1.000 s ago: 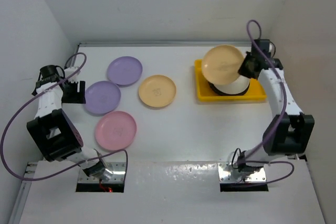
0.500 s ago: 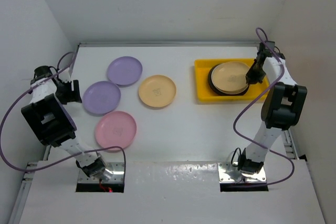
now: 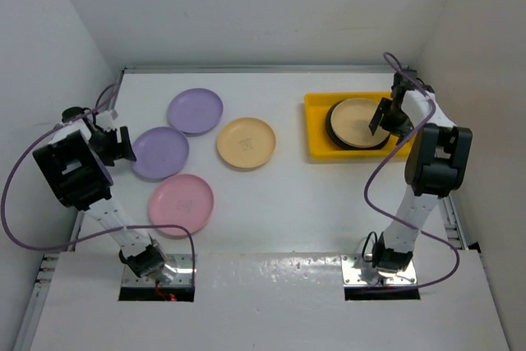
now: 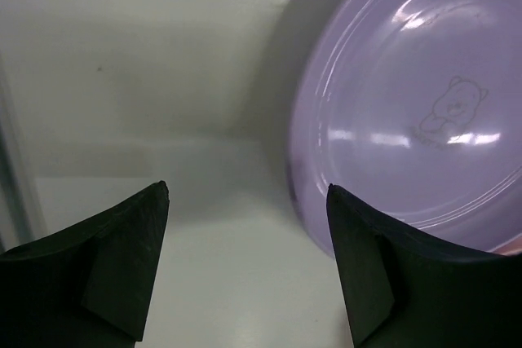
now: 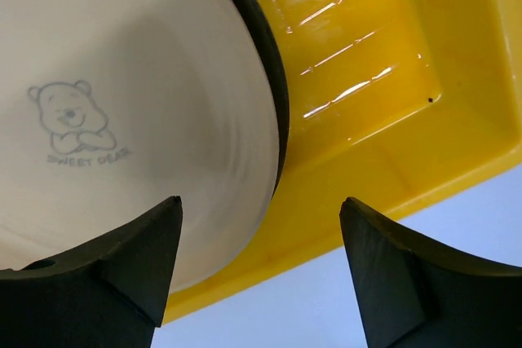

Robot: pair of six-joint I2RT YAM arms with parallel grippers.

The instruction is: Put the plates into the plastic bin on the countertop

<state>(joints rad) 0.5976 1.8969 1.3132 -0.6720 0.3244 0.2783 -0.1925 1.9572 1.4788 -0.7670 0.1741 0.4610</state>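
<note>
Top view, bin: the plastic bin (image 3: 316, 131) sits at the far right of the countertop (image 3: 279, 203) and carries a stack topped by a cream plate (image 3: 355, 121).
Top view, right arm: the right gripper (image 3: 385, 117) hangs low over the right edge of that stack, inside the bin's outline.
Top view, outside the bin: four plates lie flat on the left half, namely a far lilac plate (image 3: 195, 110), a near lilac plate (image 3: 160, 152), a yellow-orange plate (image 3: 246, 142) and a pink plate (image 3: 182, 203).
Top view, left arm: the left gripper (image 3: 123, 144) is down at the counter, just beside the near lilac plate's left edge.
Left wrist view, jaws: spread wide and gripping nothing. The near lilac plate's rim lies just inside one finger (image 4: 367, 270), with bare counter across the rest of the gap.
Right wrist view, jaws: spread wide and empty. The cream plate lies flat beneath them on a dark plate (image 5: 273, 79), with the bin's yellow floor and wall alongside.
Right wrist view, stack depth: how many plates sit under the cream one cannot be told.
Done: at least two plates rest in the bin, and the cream one looks set down and free.
Left: four plates remain to move. The near lilac one seems next, its rim lined up for a pinch.
</note>
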